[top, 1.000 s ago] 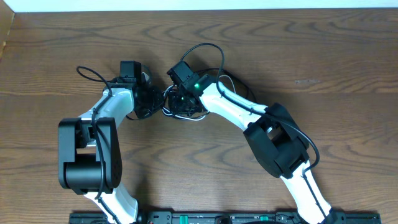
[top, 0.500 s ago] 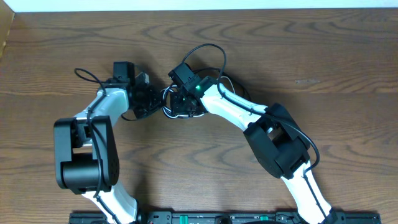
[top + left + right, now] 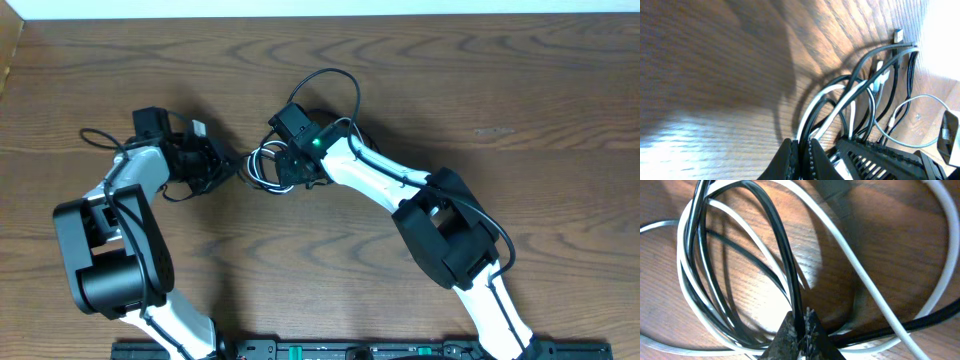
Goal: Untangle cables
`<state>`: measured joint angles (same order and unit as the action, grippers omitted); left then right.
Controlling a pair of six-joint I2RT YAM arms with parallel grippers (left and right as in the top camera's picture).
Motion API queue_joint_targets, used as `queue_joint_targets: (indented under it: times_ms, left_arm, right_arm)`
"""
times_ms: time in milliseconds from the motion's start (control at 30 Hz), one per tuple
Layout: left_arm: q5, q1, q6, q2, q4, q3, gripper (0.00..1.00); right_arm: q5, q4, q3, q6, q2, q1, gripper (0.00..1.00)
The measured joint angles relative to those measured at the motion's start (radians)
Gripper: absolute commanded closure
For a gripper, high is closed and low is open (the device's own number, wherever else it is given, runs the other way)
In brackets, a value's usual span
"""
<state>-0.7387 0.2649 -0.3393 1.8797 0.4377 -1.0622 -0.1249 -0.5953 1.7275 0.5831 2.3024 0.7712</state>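
Note:
The cables, one black and one white, lie as a tangled bundle of loops (image 3: 258, 166) on the wooden table between my two arms. My left gripper (image 3: 222, 168) sits at the bundle's left side and my right gripper (image 3: 284, 172) at its right. The left wrist view shows the left gripper (image 3: 801, 159) shut on a black cable strand (image 3: 866, 62), with white cable loops (image 3: 829, 91) running beside it. In the right wrist view the right gripper (image 3: 801, 326) is shut on a black cable strand (image 3: 776, 227), which crosses inside a wide white cable loop (image 3: 860, 270).
Thicker black arm wires (image 3: 98, 135) arch above the right wrist (image 3: 338, 80) and beside the left wrist. A small plug end (image 3: 898, 35) lies on the wood at the far side of the bundle. The table's back edge (image 3: 320, 14) meets a pale wall.
My left arm has swung left with its strand, drawing the bundle out to the left. My right gripper has shut on the black strand and stayed about where it was.

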Motion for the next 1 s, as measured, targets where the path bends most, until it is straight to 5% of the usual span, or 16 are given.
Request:
queue_joint_targets:
  times_ms: [100,333,700,1000]
  left_arm:
    - [-0.005,0.003,0.000,0.000,0.001,0.000,0.92]
    - [-0.007,-0.006,0.006,0.000,0.027,0.000,0.69]
    - [0.034,-0.063,-0.011,-0.011,0.144,0.000,0.66]
    - [0.221,-0.180,-0.177,-0.050,0.127,0.000,0.60]
  right_arm:
    - [0.011,0.000,0.000,-0.014,0.000,0.000,0.99]
    - [0.041,0.000,0.000,-0.023,-0.003,0.000,0.99]
    - [0.051,0.006,0.000,-0.025,-0.003,0.000,0.99]
    - [0.051,0.009,-0.001,-0.025,-0.003,0.000,0.99]
